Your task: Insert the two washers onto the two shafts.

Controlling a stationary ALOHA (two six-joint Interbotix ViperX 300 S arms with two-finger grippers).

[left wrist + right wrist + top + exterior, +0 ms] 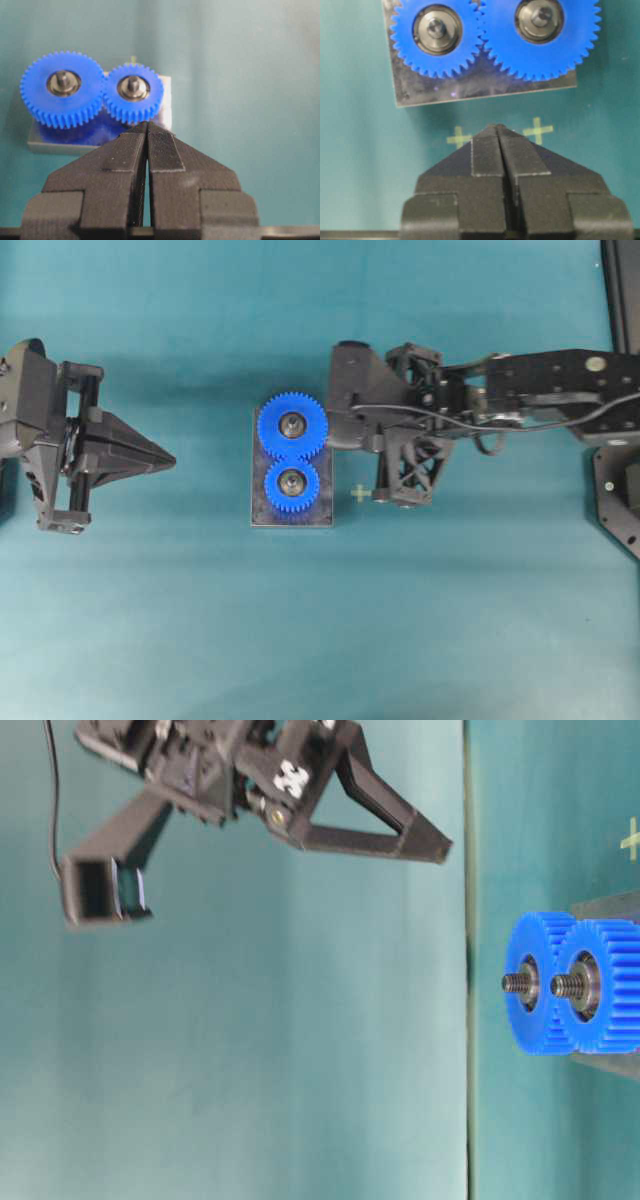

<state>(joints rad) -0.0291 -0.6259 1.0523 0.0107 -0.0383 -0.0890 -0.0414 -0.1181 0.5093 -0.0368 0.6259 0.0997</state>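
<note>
Two blue gears, the larger (293, 425) and the smaller (292, 483), stand on a grey plate (262, 515), each round a threaded metal shaft (512, 983). The shafts also show in the right wrist view, the smaller gear's (436, 27) and the larger gear's (540, 15). The washer is hidden. My right gripper (497, 126) is shut, tips down well above the table, right of the plate between two yellow crosses (458, 136). Nothing shows between its fingers. My left gripper (170, 458) is shut and empty, well left of the plate, pointing at the gears (132, 82).
The teal table surface spreads all round the plate. One yellow cross (360, 493) lies just right of the plate. The right arm (540, 390) reaches in from the right edge, where black equipment (620, 490) stands.
</note>
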